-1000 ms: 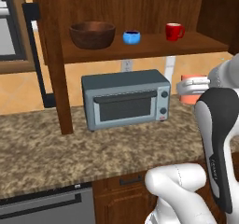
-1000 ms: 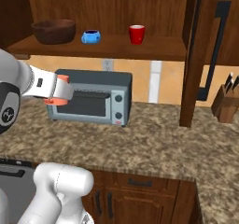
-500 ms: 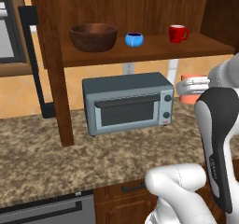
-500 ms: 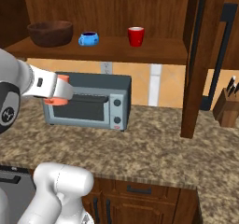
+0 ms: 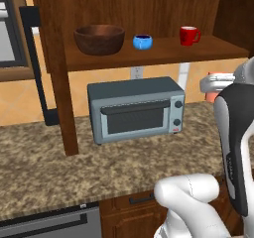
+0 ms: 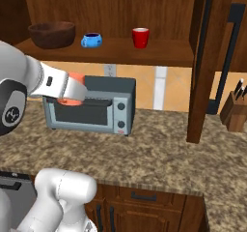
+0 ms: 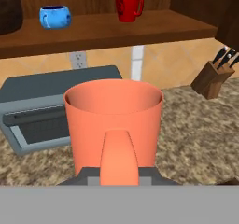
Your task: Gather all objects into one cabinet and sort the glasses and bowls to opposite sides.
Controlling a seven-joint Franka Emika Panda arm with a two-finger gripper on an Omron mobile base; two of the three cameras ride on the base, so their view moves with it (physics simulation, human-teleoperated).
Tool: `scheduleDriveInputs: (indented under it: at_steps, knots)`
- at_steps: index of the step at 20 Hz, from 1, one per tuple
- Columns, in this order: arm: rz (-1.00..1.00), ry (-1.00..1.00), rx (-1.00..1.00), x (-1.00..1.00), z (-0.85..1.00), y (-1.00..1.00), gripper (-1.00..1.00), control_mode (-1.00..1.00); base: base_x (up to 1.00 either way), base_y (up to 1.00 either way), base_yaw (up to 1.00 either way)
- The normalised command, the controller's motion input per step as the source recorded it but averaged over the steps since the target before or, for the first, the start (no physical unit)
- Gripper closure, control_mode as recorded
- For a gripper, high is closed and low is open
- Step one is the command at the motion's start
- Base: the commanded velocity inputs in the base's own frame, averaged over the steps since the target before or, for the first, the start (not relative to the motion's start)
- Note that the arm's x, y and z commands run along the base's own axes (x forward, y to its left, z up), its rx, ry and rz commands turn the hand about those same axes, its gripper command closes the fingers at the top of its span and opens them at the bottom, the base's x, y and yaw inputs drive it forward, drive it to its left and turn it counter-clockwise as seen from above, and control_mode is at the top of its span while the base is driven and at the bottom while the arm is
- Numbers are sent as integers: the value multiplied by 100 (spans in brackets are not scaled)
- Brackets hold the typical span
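Note:
My gripper (image 6: 72, 88) is shut on the salmon-pink mug (image 7: 114, 115), which stays upright in front of the toaster oven, below shelf height. The mug (image 5: 212, 95) hangs to the right of the oven in the left base view and shows under my hand (image 6: 70, 101) in the right one. On the dark wooden cabinet's shelf (image 5: 163, 58) stand, left to right, the big brown wooden bowl (image 5: 99, 38), the small blue mug (image 5: 143, 41) and the red mug (image 5: 188, 35). The hand view looks up at the blue mug (image 7: 55, 17) and the red mug (image 7: 128, 6).
A grey toaster oven (image 5: 136, 110) sits on the speckled stone counter (image 5: 74, 172) under the shelf. A knife block (image 6: 236, 110) stands at the far right past the cabinet's tall side door (image 6: 212, 62). There is free shelf space right of the red mug (image 6: 140, 37).
The whole picture has shifted and grown slightly, so the camera has moved a little closer to the counter. The salmon-pink mug stays in my grip, a little higher than before.

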Motion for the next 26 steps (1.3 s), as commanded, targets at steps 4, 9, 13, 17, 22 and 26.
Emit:
scheduleDriveInputs:
  at_steps: [4, 9, 13, 17, 22, 26]
  knots:
    - [-12, 0, 0, 0, 18, -44, 100, -100, 0, 0, 0]
    - [-7, -2, 0, 6, 12, -32, 100, -100, 0, 0, 0]
    - [-5, -4, 0, 17, 12, -19, 100, -100, 0, 0, 0]
    - [-4, -5, 0, 12, 16, -8, 100, -100, 0, 0, 0]
    - [0, -6, 0, 7, 13, -20, 100, -100, 0, 0, 0]
    - [0, -27, -1, 0, 3, -10, 100, -100, 0, 0, 0]
